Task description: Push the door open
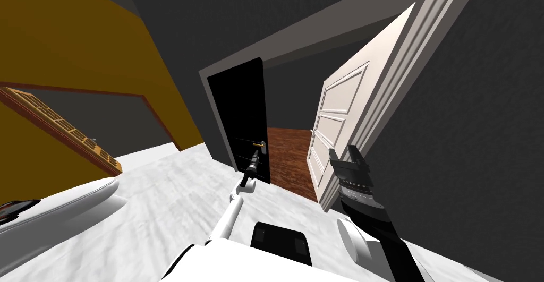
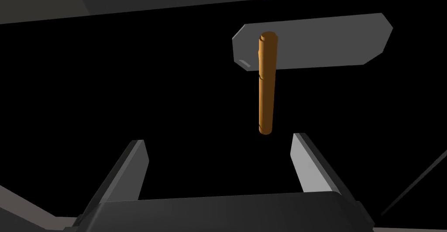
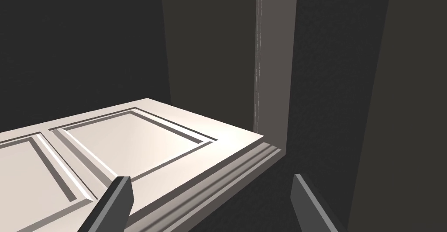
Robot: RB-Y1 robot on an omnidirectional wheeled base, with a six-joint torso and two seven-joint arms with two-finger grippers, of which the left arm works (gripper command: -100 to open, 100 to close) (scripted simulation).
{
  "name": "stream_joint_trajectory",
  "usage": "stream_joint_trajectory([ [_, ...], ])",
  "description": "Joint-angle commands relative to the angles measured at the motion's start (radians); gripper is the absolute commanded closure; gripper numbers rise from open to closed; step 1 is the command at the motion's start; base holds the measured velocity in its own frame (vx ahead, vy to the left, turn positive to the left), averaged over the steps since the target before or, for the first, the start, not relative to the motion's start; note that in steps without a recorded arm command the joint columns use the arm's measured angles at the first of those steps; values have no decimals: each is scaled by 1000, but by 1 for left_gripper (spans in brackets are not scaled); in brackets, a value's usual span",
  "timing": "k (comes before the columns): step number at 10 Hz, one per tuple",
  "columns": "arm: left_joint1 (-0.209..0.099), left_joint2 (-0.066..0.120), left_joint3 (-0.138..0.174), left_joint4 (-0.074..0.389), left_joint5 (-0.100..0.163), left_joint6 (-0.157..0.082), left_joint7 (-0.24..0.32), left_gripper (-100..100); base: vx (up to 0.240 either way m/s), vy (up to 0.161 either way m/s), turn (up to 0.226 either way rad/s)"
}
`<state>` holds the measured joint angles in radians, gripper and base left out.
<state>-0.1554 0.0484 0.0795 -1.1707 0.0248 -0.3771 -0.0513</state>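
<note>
A black door leaf (image 1: 238, 115) stands at the left of the doorway, with a brass lever handle (image 1: 259, 145) on a grey plate (image 2: 323, 41). In the left wrist view the handle (image 2: 266, 83) lies just beyond my fingertips, nearer one finger (image 2: 305, 155). My left gripper (image 1: 254, 163) (image 2: 218, 140) is open, close to the black leaf and just below the handle. A white panelled door (image 1: 340, 130) (image 3: 131, 146) stands swung open on the right. My right gripper (image 1: 345, 154) (image 3: 211, 179) is raised beside it, open and holding nothing.
Brown wooden floor (image 1: 289, 151) shows through the gap between the two leaves. The grey door frame (image 3: 270, 67) runs beside the white door. An orange wall (image 1: 79, 50) and a wooden frame (image 1: 64, 130) lie to the left, with a white rounded object (image 1: 64, 204) low on the pale floor.
</note>
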Motion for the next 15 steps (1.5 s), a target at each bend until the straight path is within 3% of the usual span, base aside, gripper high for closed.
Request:
stream_joint_trajectory([
  [1, -28, -9, 3, 41, 2, 3, -7, -100, 7, 179, -169],
  [9, -141, -59, 16, 212, 11, 5, -32, -100, 12, 208, -146],
  [14, -190, -93, 22, 288, 15, 7, -43, -100, -27, 189, -89],
  [15, -189, -91, 22, 287, 15, 3, -43, -100, -19, 91, -21],
])
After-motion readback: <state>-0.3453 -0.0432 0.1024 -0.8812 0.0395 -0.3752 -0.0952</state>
